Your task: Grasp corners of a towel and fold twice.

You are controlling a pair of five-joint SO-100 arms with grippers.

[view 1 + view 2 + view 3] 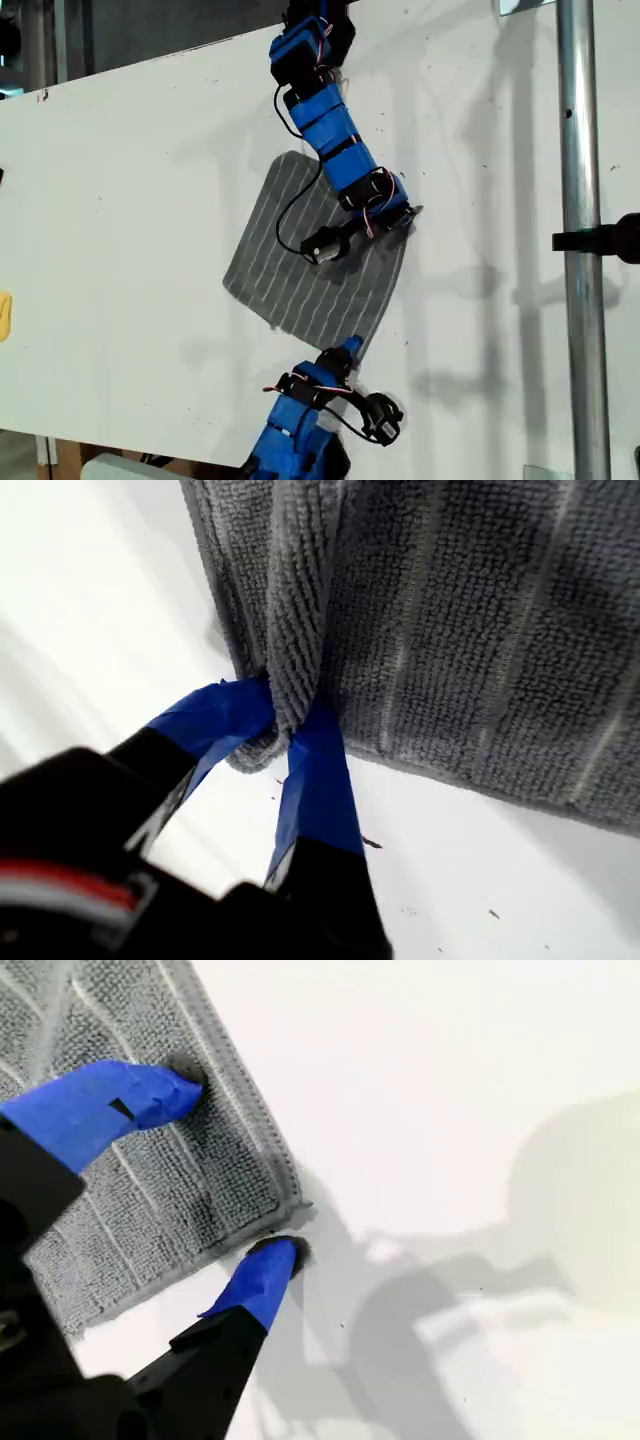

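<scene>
Blue-taped tips of my first gripper (pixel 285 742) pinch towel (pixel 320 255) corner, bunching cloth for lift. My second gripper (pixel 240 1170) spread, straddling another corner (pixel 290 1200), ready to close. Towel flat at centre of exterior view.

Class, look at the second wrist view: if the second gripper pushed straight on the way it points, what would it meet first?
Most likely the towel corner: my second gripper is open, one finger on the cloth, the other on the white table beside it.
</scene>
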